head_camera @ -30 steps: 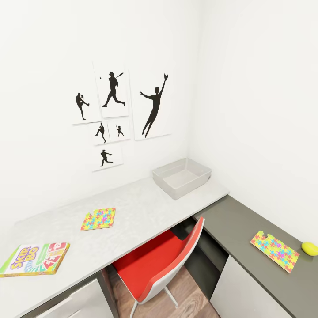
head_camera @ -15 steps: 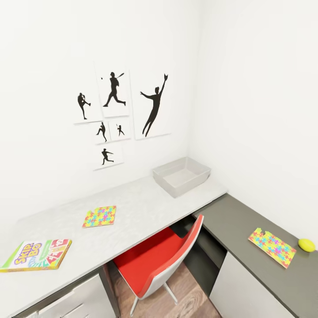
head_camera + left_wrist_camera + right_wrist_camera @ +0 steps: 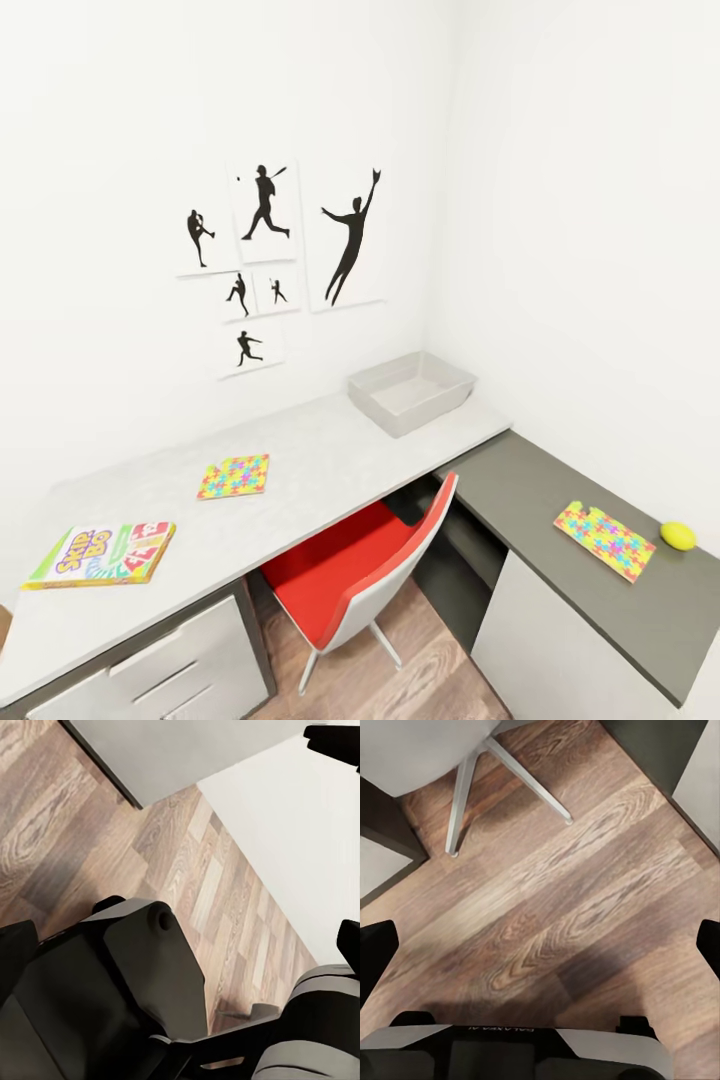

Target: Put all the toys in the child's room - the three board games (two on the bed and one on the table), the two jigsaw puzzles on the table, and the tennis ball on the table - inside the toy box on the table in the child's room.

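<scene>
The grey toy box (image 3: 412, 391) stands empty at the far corner of the table's pale top (image 3: 330, 450). A Skip-Bo board game (image 3: 101, 553) lies flat near the pale top's left end. One jigsaw puzzle (image 3: 234, 476) lies in the middle of it. On the lower dark grey section (image 3: 540, 490), a second jigsaw puzzle (image 3: 603, 540) lies next to the yellow tennis ball (image 3: 678, 535). The bed is out of view. My left gripper (image 3: 180, 945) and right gripper (image 3: 540, 945) hang open over the wood floor, nothing between their fingers.
A red chair (image 3: 350, 575) is pushed in under the desk corner, its legs (image 3: 472, 772) showing in the right wrist view. White drawers (image 3: 160, 670) sit below the pale top. Baseball silhouettes (image 3: 285, 250) hang on the wall. My own dark base (image 3: 112, 990) lies under the left gripper.
The whole head picture has shifted: the camera has backed away a little, so the desk looks smaller and more of the drawers shows. No toy has moved.
</scene>
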### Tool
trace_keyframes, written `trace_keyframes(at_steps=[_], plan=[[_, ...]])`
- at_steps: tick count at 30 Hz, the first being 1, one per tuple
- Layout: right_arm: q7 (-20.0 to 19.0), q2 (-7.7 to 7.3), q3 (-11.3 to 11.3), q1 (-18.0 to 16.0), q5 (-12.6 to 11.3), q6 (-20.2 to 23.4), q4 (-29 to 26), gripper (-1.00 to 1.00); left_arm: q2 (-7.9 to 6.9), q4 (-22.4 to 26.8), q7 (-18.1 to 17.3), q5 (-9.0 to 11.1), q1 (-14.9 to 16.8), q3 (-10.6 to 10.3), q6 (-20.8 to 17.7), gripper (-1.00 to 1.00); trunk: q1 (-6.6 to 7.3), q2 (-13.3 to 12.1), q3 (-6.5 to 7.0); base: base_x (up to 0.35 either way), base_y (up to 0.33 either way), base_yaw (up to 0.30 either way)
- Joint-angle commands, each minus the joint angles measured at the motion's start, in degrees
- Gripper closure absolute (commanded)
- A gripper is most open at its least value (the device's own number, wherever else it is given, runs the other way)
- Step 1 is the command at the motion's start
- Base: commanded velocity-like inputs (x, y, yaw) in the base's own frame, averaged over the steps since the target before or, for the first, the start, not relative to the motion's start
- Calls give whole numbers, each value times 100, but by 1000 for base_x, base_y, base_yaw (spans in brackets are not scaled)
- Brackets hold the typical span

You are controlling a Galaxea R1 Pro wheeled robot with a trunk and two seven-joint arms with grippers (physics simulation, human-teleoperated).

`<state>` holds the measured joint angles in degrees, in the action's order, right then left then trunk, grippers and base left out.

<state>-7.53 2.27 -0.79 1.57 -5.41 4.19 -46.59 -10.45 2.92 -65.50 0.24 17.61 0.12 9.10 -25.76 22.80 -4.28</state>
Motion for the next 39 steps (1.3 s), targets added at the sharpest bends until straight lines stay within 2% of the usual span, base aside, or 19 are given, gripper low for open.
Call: trace_keyframes(at_steps=[1,14,17,20,21,23,24,25,26,27,28,30,31,33,36,39], plan=[[-20,4,-9,2,-57,40,-17,-100,-1,-5,-12,2,4,-3,39,-100,-3,12,-12,-95,24,0],[-49,-16,-5,40,-41,-4,-155,-100,-40,0,-95,9,5,3,41,-100,-3,12,-12,-61,4,0],[-105,-16,-4,177,-40,-5,-462,-100,-59,9,-401,14,6,19,39,-100,-3,12,-12,-10,0,0],[-193,-21,-7,426,-45,106,-1202,-100,-84,20,-823,21,23,42,13,-100,-3,12,-12,-4,0,0],[-213,-19,-11,548,-49,280,-1601,-100,-127,33,-948,24,34,51,-55,-100,-3,12,-12,-2,0,0],[-231,-18,-18,704,-48,785,-2212,-100,-238,120,-1129,26,70,61,-358,-100,-3,12,-12,-1,0,0],[-237,-12,-21,768,-46,1203,-2603,-100,-302,269,-1236,27,97,63,-671,-100,-3,12,-12,0,0,0],[-241,-7,-28,810,-44,1581,-2939,-100,-346,499,-1322,27,115,63,-995,-100,-3,12,-12,0,0,0],[-243,-5,-31,826,-43,1745,-3089,-100,-361,643,-1358,26,121,64,-1161,-100,-3,12,-12,0,0,0],[-245,0,-37,846,-41,2025,-3346,-100,-385,968,-1414,24,130,62,-1499,-100,-3,12,-12,0,0,0],[-246,2,-40,853,-41,2146,-3452,-100,-395,1148,-1437,23,134,59,-1678,-100,-3,12,-12,0,0,0],[-248,7,-47,873,-42,2585,-3747,-100,-422,1896,-1489,17,140,48,-2416,-100,-3,12,-12,0,0,0],[-248,8,-48,876,-41,2697,-3804,-100,-424,2093,-1494,14,139,47,-2595,-100,-3,12,-12,0,0,0],[-249,18,-53,869,-44,3128,-3978,-100,-434,2885,-1509,6,131,41,-3217,-100,-3,12,-12,0,0,0],[-249,29,-61,806,-46,3466,-4098,-100,-441,3655,-1513,-6,115,41,-3757,-100,-3,12,-12,0,0,0],[-249,41,-70,534,-47,4003,-4223,-100,-492,4540,-1516,-14,94,43,-4474,-100,-3,12,-12,0,0,0]])
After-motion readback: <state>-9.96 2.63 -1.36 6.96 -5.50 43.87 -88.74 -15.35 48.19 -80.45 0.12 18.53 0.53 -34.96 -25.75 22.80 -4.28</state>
